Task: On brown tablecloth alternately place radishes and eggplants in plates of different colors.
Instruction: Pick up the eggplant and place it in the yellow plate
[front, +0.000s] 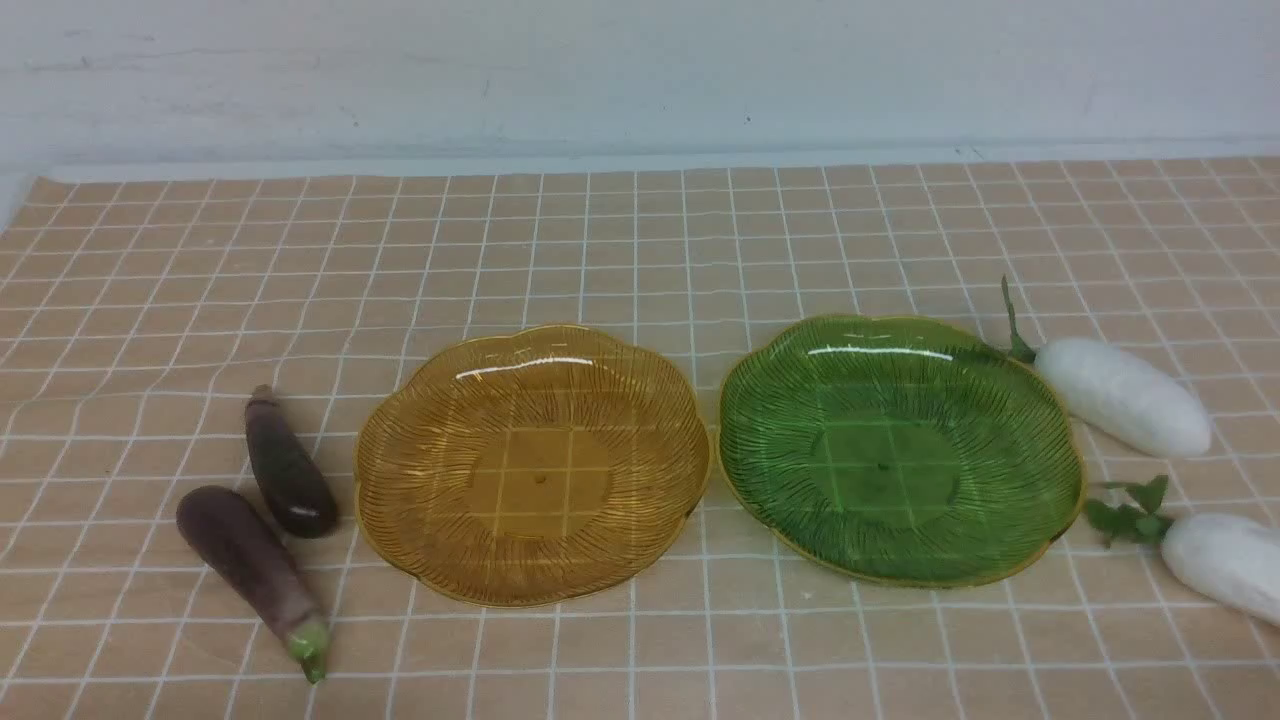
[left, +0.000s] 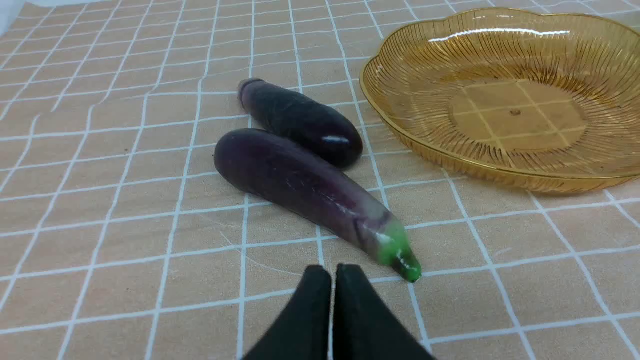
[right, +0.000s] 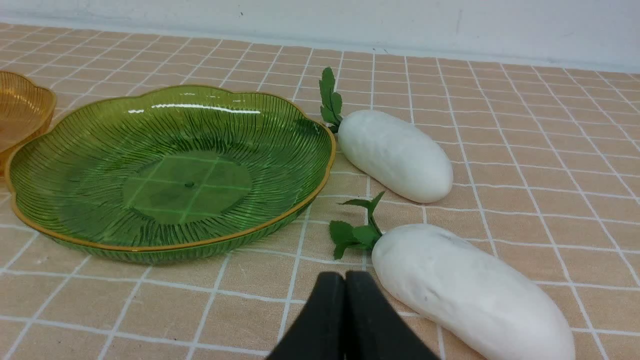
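Your left gripper (left: 332, 272) and right gripper (right: 345, 279) are both pressed together; on the cloth (front: 640, 250), the green-tipped eggplant (front: 250, 555) and dark eggplant (front: 288, 470) lie side by side, left of the amber plate (front: 400, 470); the far radish (front: 1125, 397) and near radish (front: 1225, 562) lie just right of the green plate (front: 770, 430).

Of the robot's body, only the claw tips show. The left gripper (left: 332, 274) appears as 2 matte black fingers (left: 310, 320), smooth-surfaced, each narrowing from a broad base to a rounded tip. A thin pale seam runs between them. The right gripper (right: 345, 280) looks the same: 2 plain black fingers (right: 372, 325), wedge-shaped and widest toward the wrist behind the claw. Their ends are blunt and rounded, and a fine dark line marks where they meet.
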